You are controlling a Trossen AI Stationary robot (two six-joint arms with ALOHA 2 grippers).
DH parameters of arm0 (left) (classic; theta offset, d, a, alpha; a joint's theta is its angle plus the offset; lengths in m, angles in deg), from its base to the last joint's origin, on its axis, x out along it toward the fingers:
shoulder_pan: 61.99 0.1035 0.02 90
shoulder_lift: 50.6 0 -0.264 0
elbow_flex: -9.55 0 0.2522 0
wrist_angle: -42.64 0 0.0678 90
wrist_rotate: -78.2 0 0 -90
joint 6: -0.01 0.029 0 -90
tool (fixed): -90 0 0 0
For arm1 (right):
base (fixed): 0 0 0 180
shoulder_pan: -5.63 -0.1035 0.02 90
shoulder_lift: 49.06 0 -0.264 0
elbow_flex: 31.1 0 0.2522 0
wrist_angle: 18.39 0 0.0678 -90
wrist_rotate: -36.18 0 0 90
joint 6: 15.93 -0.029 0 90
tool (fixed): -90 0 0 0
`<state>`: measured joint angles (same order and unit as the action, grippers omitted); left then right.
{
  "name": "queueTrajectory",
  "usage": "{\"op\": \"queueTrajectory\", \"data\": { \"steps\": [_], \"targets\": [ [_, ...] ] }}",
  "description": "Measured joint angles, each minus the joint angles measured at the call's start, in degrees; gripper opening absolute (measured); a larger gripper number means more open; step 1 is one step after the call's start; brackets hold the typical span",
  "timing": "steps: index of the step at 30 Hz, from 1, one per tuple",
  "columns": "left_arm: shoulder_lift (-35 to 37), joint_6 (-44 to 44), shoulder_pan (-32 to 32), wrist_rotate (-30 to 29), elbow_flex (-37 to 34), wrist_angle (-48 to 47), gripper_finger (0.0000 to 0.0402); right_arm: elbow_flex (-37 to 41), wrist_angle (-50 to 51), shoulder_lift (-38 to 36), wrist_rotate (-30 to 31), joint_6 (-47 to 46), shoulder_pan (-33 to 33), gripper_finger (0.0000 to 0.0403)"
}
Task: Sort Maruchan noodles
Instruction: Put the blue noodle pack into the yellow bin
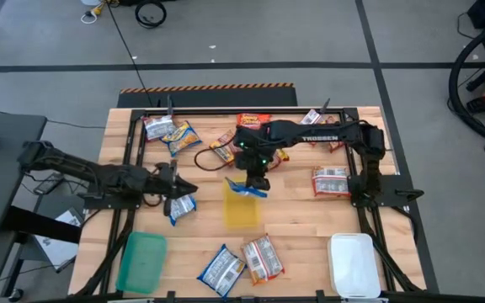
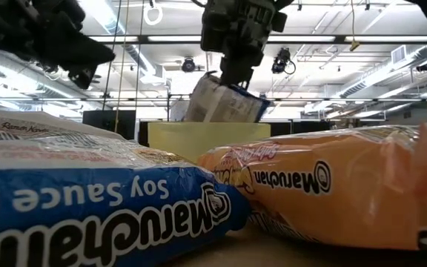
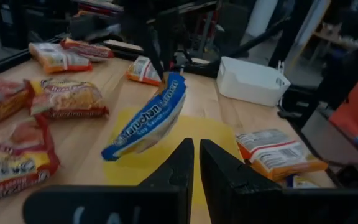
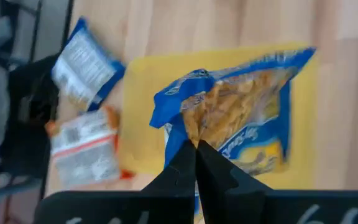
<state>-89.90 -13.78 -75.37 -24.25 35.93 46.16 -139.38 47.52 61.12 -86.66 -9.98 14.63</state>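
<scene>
Right tool (image 1: 257, 183): clenched on one edge of a blue-and-yellow Maruchan packet (image 1: 246, 190). The right wrist view shows both fingers pinched together on the crimped wrapper, with the packet hanging away from the fingertips. The packet is held clear of the counter (image 1: 301, 215), directly over the yellow tray (image 1: 241, 210), which sits at the counter's middle. In the low view the packet hangs tilted just above the tray's near wall, not touching it.

Left tool (image 1: 178, 187): at the counter's left side, pointed toward the yellow tray. Its fingers (image 3: 174, 168) stand nearly together in the left wrist view, with nothing between them. A second blue packet (image 1: 181, 207) lies on the counter just beside this tool, apart from it.

Other packets, all lying flat on the counter:
- Silver-white packet (image 1: 157, 128) and yellow packet (image 1: 183, 136) at the far left corner.
- Orange-red packet (image 1: 254, 121) at the far edge, and another orange packet (image 1: 222, 146) near the right arm's wrist.
- Silver-white-and-red packet (image 1: 331, 180) to the right, near the right arm's base.
- Blue packet (image 1: 221, 269) and orange-red packet (image 1: 262, 257) side by side at the near edge.

Green tray (image 1: 141, 261) at the near left corner and white tray (image 1: 354, 265) at the near right corner; neither holds a packet.
</scene>
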Motion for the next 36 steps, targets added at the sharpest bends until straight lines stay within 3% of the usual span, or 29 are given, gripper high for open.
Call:
{"op": "queueTrajectory", "data": {
  "steps": [7,14,18,22,28,36],
  "targets": [
    [-17.4,5.4,-2.2,-1.6,10.1,0.9,0.0031,0.2,0.5,1.3,-1.6,1.6,-1.0,0.0008],
    [-31.1,5.5,-0.4,-7.7,14.5,-1.6,0.0031,0.1,-0.9,2.3,7.3,2.3,-0.7,0.0008],
    [-34.8,5.9,1.0,-8.7,16.2,-0.1,0.0032,0.1,-2.6,2.3,11.6,4.3,-0.5,0.0012],
    [-37.6,12.5,1.8,-8.8,17.9,3.0,0.0038,0.1,-4.2,2.1,16.4,5.3,-0.6,0.0028],
    [-40.1,22.8,3.7,-10.5,19.0,5.5,0.009,0.1,-5.0,2.1,19.3,6.7,-0.6,0.0042],
    [-45.0,31.2,8.2,-7.4,19.0,10.4,0.019,0.1,-5.3,2.1,18.3,6.9,0.3,0.0006]
  ]
}}
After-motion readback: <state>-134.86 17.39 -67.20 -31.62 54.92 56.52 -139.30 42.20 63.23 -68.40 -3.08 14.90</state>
